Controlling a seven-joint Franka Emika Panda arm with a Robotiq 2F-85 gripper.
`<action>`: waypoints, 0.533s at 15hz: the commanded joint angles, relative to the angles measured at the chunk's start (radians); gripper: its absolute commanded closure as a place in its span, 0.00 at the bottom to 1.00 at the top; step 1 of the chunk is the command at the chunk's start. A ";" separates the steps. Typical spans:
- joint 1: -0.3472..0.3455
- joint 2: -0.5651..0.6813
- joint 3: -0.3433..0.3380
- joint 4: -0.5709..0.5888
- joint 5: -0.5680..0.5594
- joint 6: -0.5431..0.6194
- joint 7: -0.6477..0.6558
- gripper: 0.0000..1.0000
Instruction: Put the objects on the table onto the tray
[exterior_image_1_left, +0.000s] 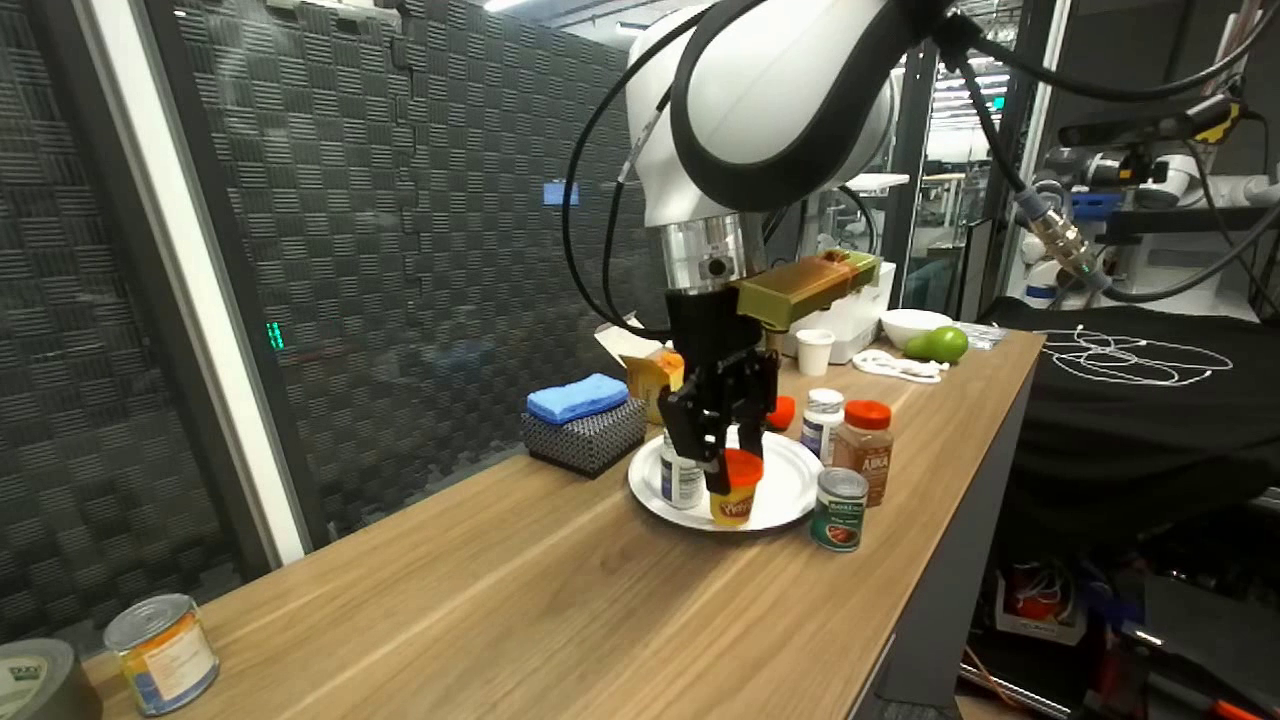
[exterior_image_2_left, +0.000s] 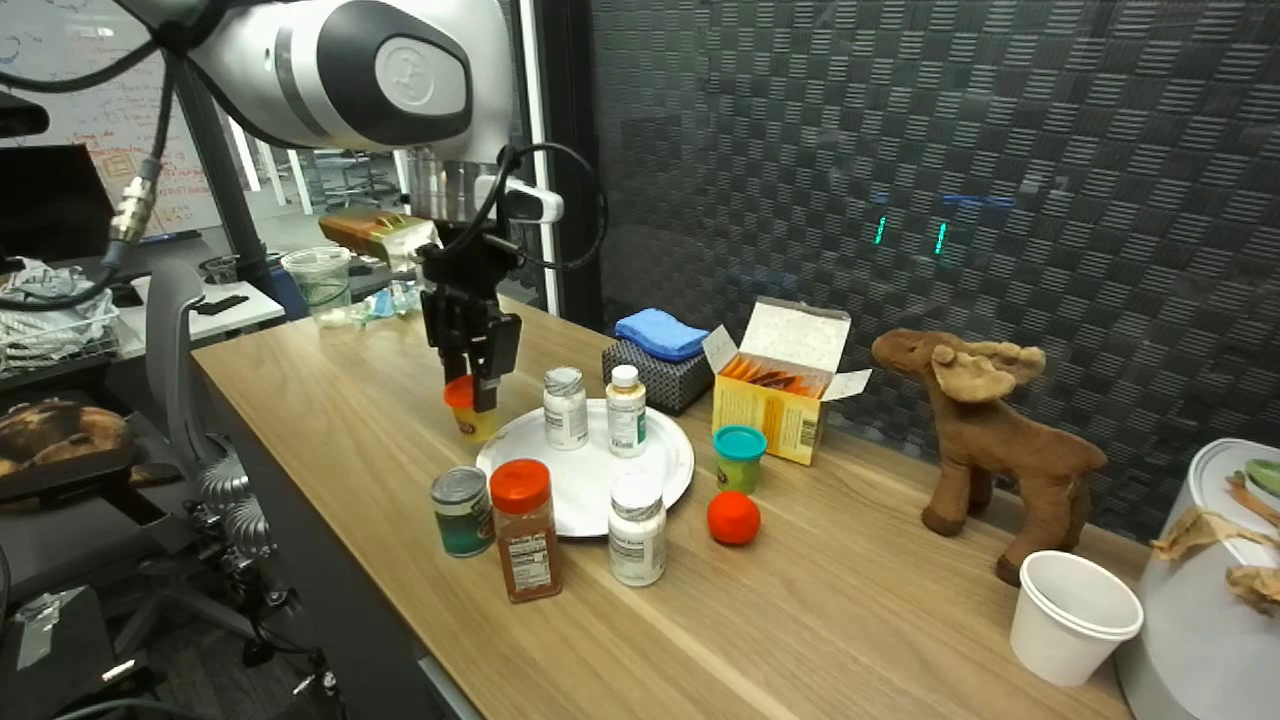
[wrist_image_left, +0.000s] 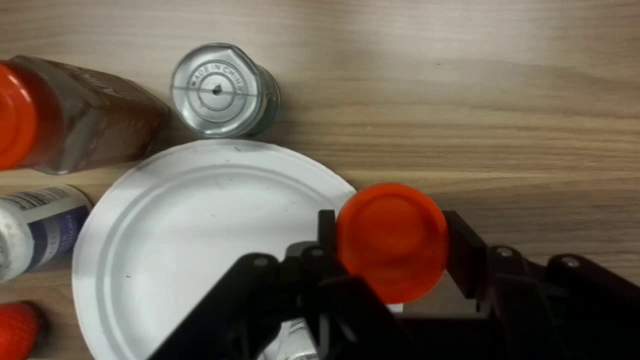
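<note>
My hand (wrist_image_left: 392, 242) is closed partway, snug against both sides of the orange-lidded tub (exterior_image_1_left: 742, 498), so I have hold of it; whether its base touches anything I cannot tell. Taking 12 as the top of the wrist view, it overlaps the rim of the white plate (wrist_image_left: 185, 225) at about 3 o'clock. On the plate, a green-labelled bottle (exterior_image_2_left: 627, 430) and a 2nd white bottle (exterior_image_2_left: 566, 415) stand upright, just apart. Around it on the counter (wrist_image_left: 475, 125), I see a tin can (wrist_image_left: 216, 90) just off the rim at 12 o'clock, the red-lidded jar (wrist_image_left: 110, 115) near the can at 11, a 3rd white bottle (wrist_image_left: 55, 225) between 9 and 10, and a red-orange ball (wrist_image_left: 17, 325) between 8 and 9. Farther off, in an exterior view, its top as 12, a teal-lidded tub (exterior_image_2_left: 738, 470) stands at 3 o'clock from the plate, a yellow box (exterior_image_2_left: 765, 420) at 2, and a brown toy moose (exterior_image_2_left: 1000, 430) well beyond at 3.
</note>
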 joint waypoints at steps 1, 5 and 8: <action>-0.023 0.010 -0.025 0.007 -0.025 0.010 0.030 0.71; -0.043 0.040 -0.052 0.028 -0.029 0.015 0.052 0.71; -0.048 0.061 -0.055 0.043 -0.022 0.014 0.057 0.71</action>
